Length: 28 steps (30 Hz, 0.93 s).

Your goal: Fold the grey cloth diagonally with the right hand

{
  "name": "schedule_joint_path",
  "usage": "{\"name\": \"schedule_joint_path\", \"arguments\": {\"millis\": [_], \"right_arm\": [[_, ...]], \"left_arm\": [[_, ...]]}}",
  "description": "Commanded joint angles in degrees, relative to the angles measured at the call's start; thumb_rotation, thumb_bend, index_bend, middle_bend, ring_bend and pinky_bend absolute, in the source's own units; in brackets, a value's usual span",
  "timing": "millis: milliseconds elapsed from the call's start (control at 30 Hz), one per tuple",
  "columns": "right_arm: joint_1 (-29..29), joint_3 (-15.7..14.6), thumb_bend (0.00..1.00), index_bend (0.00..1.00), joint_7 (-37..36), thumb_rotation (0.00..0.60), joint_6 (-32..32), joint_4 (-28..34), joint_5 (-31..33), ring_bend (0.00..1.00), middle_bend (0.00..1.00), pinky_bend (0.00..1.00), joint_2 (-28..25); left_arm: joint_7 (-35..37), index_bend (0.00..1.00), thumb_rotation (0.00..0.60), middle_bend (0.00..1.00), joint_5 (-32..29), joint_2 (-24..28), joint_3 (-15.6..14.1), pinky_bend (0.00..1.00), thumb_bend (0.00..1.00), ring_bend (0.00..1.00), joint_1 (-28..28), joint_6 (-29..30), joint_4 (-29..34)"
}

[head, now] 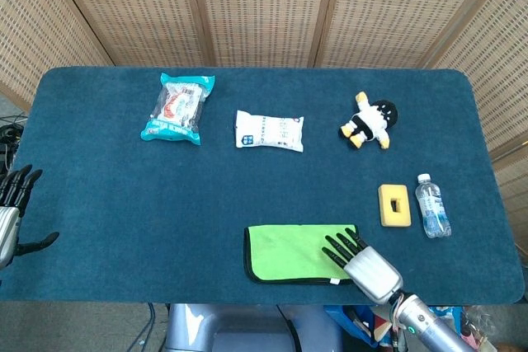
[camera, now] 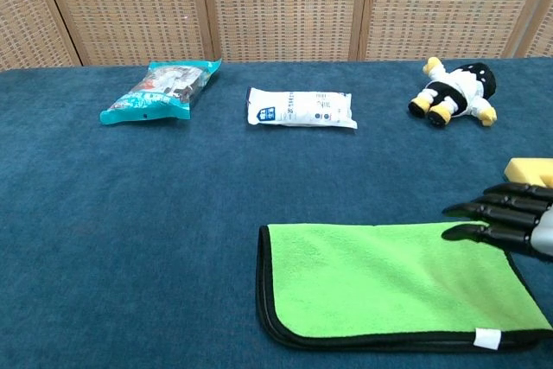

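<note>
A bright green cloth [head: 289, 253] with a dark border lies flat near the table's front edge, also seen in the chest view [camera: 380, 278]; a white tag shows at its near right corner. My right hand [head: 363, 260] hovers at the cloth's right end with its fingers stretched out and apart, holding nothing. In the chest view the right hand [camera: 510, 218] sits just above the cloth's far right corner. My left hand [head: 10, 204] hangs off the table's left side, fingers spread and empty.
A teal snack bag [head: 176, 107] and a white packet [head: 269, 130] lie at the back. A plush toy [head: 370, 121] is at the back right. A yellow block [head: 394, 205] and a water bottle [head: 431, 206] lie right of the cloth.
</note>
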<state>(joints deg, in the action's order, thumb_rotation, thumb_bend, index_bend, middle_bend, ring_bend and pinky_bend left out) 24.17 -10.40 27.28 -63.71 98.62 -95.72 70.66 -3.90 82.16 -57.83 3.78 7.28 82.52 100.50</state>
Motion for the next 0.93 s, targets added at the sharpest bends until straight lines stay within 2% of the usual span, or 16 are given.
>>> {"name": "schedule_joint_path", "arguments": {"millis": [33, 200, 400, 533, 633, 767, 933], "right_arm": [[-1.1, 1.1, 0.22, 0.00, -2.4, 0.600, -4.2, 0.3, -1.1, 0.00, 0.00, 0.00, -2.9], [-3.4, 3.6, 0.15, 0.00, -11.7, 0.600, -11.2, -3.8, -0.4, 0.00, 0.00, 0.00, -5.6], [-8.2, 7.0, 0.11, 0.00, -25.0, 0.600, -18.9, -10.4, 5.1, 0.00, 0.00, 0.00, -4.4], [-11.4, 8.5, 0.07, 0.00, -33.4, 0.600, -22.2, -10.0, 8.4, 0.00, 0.00, 0.00, -4.1], [-13.2, 9.1, 0.06, 0.00, -34.2, 0.600, -24.8, -10.4, 8.4, 0.00, 0.00, 0.00, -3.5], [-14.3, 9.8, 0.04, 0.00, -31.8, 0.600, -26.7, -10.4, 7.9, 0.00, 0.00, 0.00, -3.4], [-15.1, 10.4, 0.04, 0.00, -32.1, 0.600, -27.5, -9.7, 7.7, 0.00, 0.00, 0.00, -3.9]], "left_arm": [[0.2, 0.00, 0.600, 0.00, 0.2, 0.0, -0.1, 0.00, 0.15, 0.00, -0.1, 0.1, -0.1], [0.1, 0.00, 0.600, 0.00, 0.6, -0.1, -0.3, 0.00, 0.15, 0.00, -0.3, 0.5, -0.1], [-0.7, 0.00, 0.600, 0.00, 1.8, -0.6, -1.2, 0.00, 0.15, 0.00, -1.1, 1.6, 0.7], [-1.5, 0.00, 0.600, 0.00, 2.8, -1.1, -1.9, 0.00, 0.15, 0.00, -1.9, 2.5, 1.3], [-2.0, 0.00, 0.600, 0.00, 3.4, -1.6, -2.5, 0.00, 0.15, 0.00, -2.4, 3.0, 1.3], [-2.5, 0.00, 0.600, 0.00, 4.3, -2.0, -2.6, 0.00, 0.15, 0.00, -2.6, 3.8, 0.4], [-2.4, 0.00, 0.600, 0.00, 4.4, -2.1, -2.4, 0.00, 0.15, 0.00, -2.8, 4.1, -0.4]]}}
